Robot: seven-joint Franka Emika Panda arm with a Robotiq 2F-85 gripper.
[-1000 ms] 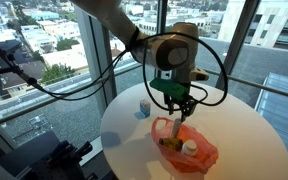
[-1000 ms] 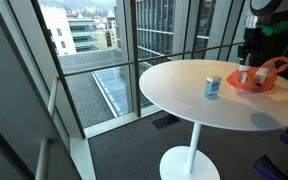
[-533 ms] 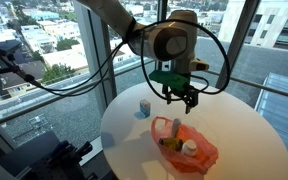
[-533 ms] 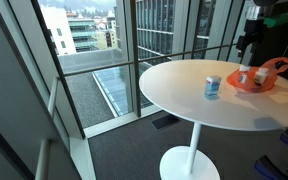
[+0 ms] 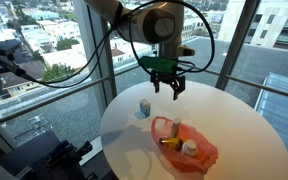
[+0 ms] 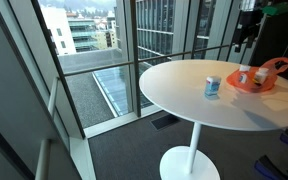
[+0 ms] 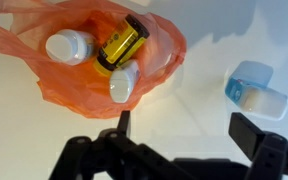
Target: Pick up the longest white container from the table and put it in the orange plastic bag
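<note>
The orange plastic bag (image 5: pixel 196 152) (image 6: pixel 267 72) (image 7: pixel 154 62) lies open on the round white table (image 5: pixel 239 120) (image 6: pixel 184 105). Inside it the longest white container (image 5: pixel 176 128) (image 7: pixel 124 83) stands next to a yellow bottle (image 7: pixel 122 42) and a shorter white container (image 5: pixel 189 147) (image 7: pixel 68 45). My gripper (image 5: pixel 166 86) (image 6: pixel 246 42) (image 7: pixel 186 132) hangs open above the table, beside the bag and well clear of it, with nothing between its fingers (image 7: pixel 250 131).
A small blue and white container (image 5: pixel 144 107) (image 6: pixel 213 85) (image 7: pixel 256 88) stands on the table apart from the bag. Tall windows with a railing surround the table. The table edge drops to the floor on its single pedestal (image 6: pixel 191 150).
My gripper let go of the long white container inside the bag, opened wide and rose away from the bag. The container stays in the bag.
</note>
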